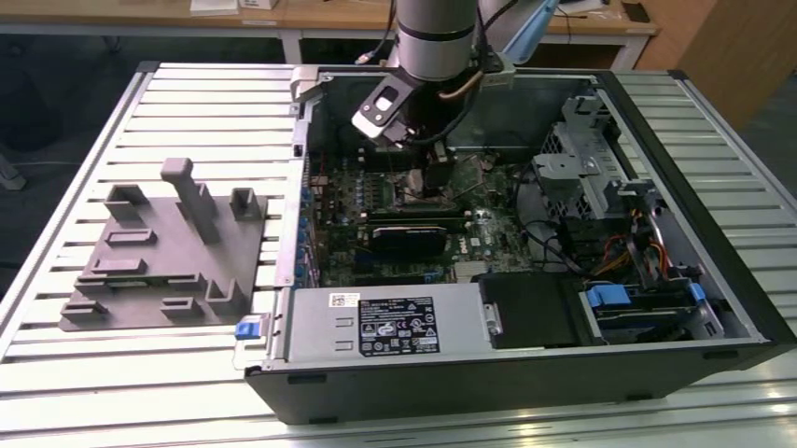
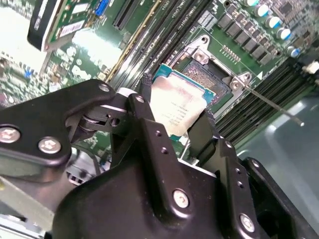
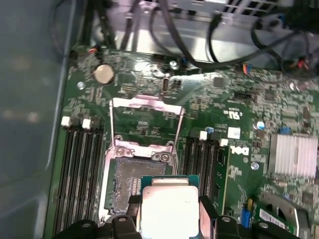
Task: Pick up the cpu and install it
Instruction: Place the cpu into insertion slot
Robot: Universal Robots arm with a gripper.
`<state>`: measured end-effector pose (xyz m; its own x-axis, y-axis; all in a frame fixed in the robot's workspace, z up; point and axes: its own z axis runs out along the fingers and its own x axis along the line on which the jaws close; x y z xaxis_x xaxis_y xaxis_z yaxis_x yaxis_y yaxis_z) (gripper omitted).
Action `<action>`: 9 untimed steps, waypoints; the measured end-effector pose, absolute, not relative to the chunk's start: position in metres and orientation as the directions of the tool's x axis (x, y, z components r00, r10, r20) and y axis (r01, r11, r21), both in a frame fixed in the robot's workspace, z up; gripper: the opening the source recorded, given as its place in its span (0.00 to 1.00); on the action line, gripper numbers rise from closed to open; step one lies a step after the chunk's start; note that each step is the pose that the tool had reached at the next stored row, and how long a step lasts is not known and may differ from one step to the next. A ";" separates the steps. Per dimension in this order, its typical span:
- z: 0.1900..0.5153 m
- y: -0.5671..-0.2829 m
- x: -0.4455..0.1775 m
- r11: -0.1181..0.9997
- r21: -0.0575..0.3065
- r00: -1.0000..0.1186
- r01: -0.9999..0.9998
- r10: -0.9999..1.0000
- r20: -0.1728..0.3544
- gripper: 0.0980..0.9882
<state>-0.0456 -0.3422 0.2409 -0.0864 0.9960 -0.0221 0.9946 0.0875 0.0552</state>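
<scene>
The cpu (image 2: 175, 105) is a flat square chip with a silvery-white top, also seen in the first wrist view (image 3: 167, 209). My gripper (image 2: 177, 102) is shut on it, one black finger (image 2: 144, 107) on each of two opposite edges. The chip hangs just above and slightly off the open motherboard socket (image 3: 130, 183), whose metal load plate (image 3: 144, 117) is flipped up. In the second wrist view the bare socket (image 2: 212, 74) shows just past the chip. In the exterior view the gripper (image 1: 421, 173) reaches down into the open computer case (image 1: 748, 308) over the motherboard.
Memory slots (image 3: 79, 174) flank the socket on both sides. A finned heat sink (image 3: 294, 155) and black cables (image 3: 219, 35) lie nearby. A power supply (image 1: 386, 322) and drive cage (image 1: 598, 159) fill the case. A grey fixture block (image 1: 168, 252) stands on the slatted table at the exterior view's left.
</scene>
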 end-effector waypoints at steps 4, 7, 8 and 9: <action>0.240 -0.342 -0.046 0.017 0.055 -0.016 0.998 1.000 -0.022 0.50; 0.239 -0.342 -0.046 -0.017 0.055 0.018 0.998 1.000 -0.022 0.50; 0.239 -0.341 -0.046 -0.019 0.055 0.021 0.998 1.000 -0.022 0.50; 0.239 -0.339 -0.046 -0.021 0.055 0.022 0.998 1.000 -0.022 0.50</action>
<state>-0.0456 -0.3390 0.2387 0.0220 0.9995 -0.0221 0.9983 -0.0208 0.0552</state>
